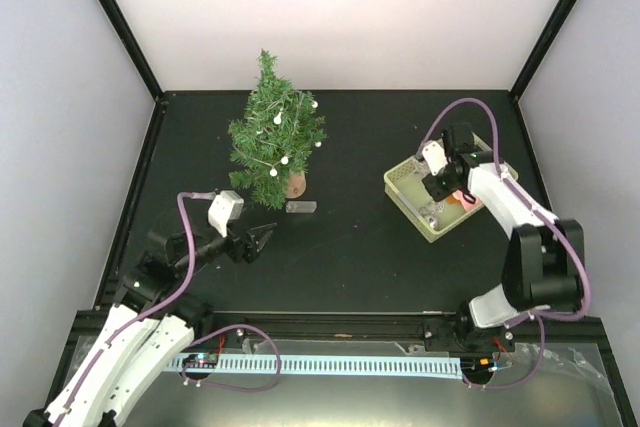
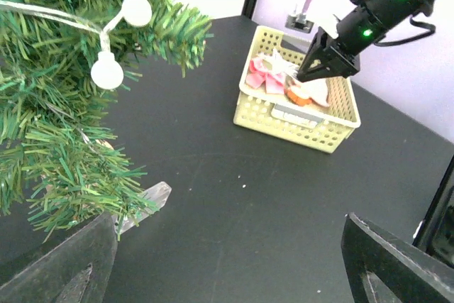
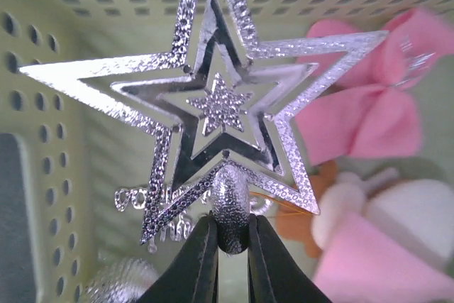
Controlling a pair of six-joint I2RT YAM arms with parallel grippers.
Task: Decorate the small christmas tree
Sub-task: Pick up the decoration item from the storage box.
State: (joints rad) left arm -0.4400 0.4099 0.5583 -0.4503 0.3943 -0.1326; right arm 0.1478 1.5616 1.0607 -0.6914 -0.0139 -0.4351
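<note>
Above: the small dark-green christmas tree (image 1: pixel 275 137) stands rear-left on the black table (image 1: pixel 350 247), left gripper (image 1: pixel 262 238) spread wide nearby. Left wrist: a pale-yellow perforated basket (image 2: pixel 284 122), perhaps holding pink bows (image 2: pixel 262 76). Right wrist: right gripper (image 3: pixel 230 243) pinches the stem of a glittery silver star (image 3: pixel 213 104).

The left pincer (image 1: pixel 266 237) is hovering with jaws gaping wide. The right pincer (image 3: pixel 231 238) is pinching the stem of a silver star (image 3: pixel 213 104).

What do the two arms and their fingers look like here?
The left arm and right arm have white shells, black joints and purple cables looping alongside. The left gripper and right gripper are black with dark, tapered, wedge-shaped fingers. Small green lights glow on the right wrist.
</note>
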